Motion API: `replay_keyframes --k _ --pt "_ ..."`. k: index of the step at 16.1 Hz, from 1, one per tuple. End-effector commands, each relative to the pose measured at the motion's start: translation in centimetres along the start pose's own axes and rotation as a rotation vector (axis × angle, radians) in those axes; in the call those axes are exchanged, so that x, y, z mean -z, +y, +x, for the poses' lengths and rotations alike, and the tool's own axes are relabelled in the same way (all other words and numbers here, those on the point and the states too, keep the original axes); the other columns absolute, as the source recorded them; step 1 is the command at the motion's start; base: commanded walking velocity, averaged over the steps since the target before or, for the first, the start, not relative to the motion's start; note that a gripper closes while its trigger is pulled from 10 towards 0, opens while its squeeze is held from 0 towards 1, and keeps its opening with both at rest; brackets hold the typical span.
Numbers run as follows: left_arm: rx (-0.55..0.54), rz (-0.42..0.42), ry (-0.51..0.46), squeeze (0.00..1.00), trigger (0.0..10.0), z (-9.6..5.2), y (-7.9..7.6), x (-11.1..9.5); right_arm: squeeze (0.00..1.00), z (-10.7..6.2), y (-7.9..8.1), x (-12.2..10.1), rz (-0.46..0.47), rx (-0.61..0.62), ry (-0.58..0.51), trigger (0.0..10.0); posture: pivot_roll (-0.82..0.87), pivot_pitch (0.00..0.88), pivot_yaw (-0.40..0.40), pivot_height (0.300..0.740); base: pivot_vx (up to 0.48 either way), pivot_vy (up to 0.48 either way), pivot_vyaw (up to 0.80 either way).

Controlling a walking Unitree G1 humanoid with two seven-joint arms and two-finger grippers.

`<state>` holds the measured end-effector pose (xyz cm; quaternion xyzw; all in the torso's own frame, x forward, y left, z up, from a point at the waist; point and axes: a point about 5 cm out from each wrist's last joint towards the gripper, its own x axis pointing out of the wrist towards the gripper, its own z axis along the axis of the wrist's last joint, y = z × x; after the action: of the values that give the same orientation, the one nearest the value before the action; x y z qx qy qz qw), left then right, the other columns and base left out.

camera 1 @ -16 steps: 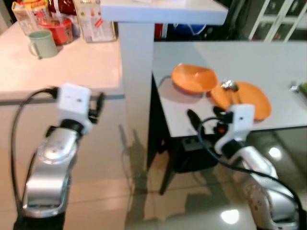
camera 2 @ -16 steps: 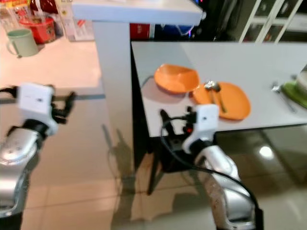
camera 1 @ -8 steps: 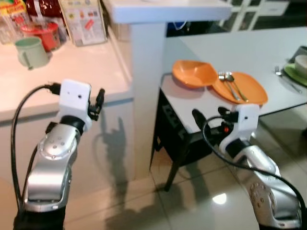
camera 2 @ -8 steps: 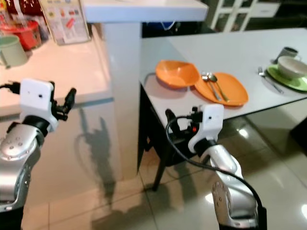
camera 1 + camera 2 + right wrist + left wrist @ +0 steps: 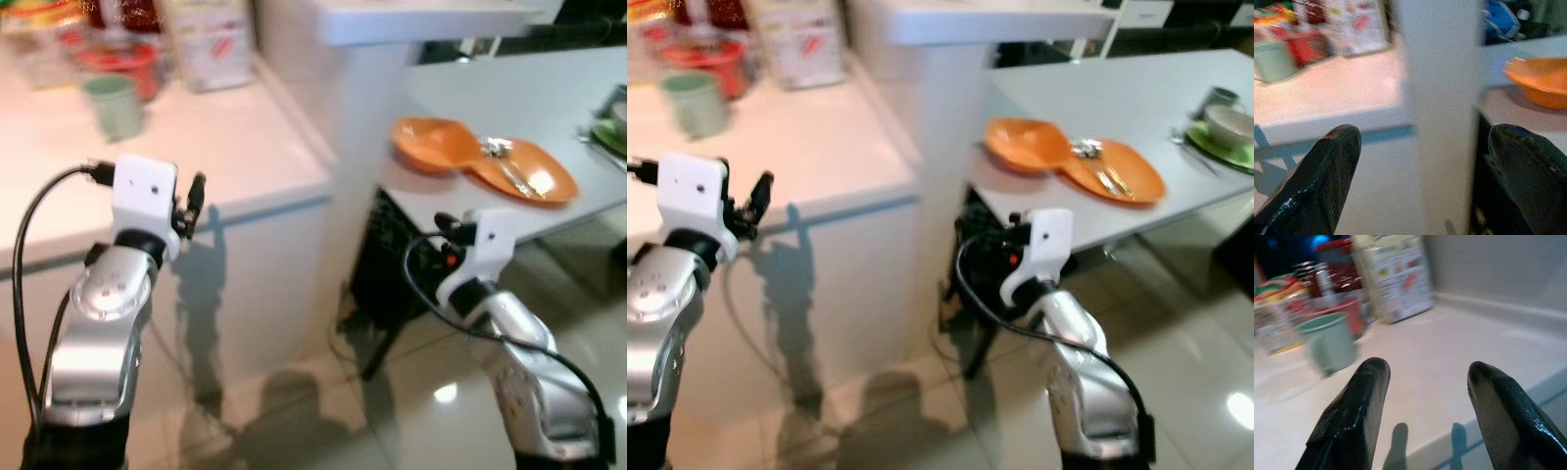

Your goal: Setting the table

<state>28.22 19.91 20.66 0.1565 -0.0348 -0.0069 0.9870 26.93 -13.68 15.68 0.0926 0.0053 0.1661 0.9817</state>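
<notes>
Left gripper raised before the pale counter surface, jaws parted, empty; green mug well ahead. Right gripper low near the pillar, jaws wide, empty. Orange bowl touches orange plate, cutlery atop, on grey table.

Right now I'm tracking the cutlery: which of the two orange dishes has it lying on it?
The flat orange plate, the one farther from the pillar, carries the cutlery. The deeper orange bowl beside it holds none.
</notes>
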Motion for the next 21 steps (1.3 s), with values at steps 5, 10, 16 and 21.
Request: replay_keyframes --k 5,10,16,21 --pt "0.023 -0.004 -0.024 0.00 10.0 0.6 -0.5 -0.5 0.00 -0.2 -0.6 -0.1 -0.011 0.029 -0.014 10.0 0.08 0.000 -0.022 0.740 0.000 0.361 -0.60" --pt "0.035 -0.006 -0.033 0.00 10.0 0.8 -0.8 -0.6 0.00 -0.4 -0.7 -0.1 -0.013 0.034 -0.018 10.0 0.07 0.000 -0.019 0.740 0.000 0.362 -0.80" --pt "0.032 -0.078 -0.044 0.00 10.0 0.7 -1.3 -0.6 0.00 -0.4 -0.6 -0.2 -0.023 0.029 -0.023 10.0 0.07 0.000 -0.021 0.740 0.000 0.060 -0.22" --pt "0.030 -0.041 -0.094 0.00 10.0 0.7 -1.7 -0.9 0.00 -0.4 -0.7 -0.5 -0.027 0.032 -0.031 10.0 0.07 0.000 -0.027 0.740 0.000 0.000 0.00"
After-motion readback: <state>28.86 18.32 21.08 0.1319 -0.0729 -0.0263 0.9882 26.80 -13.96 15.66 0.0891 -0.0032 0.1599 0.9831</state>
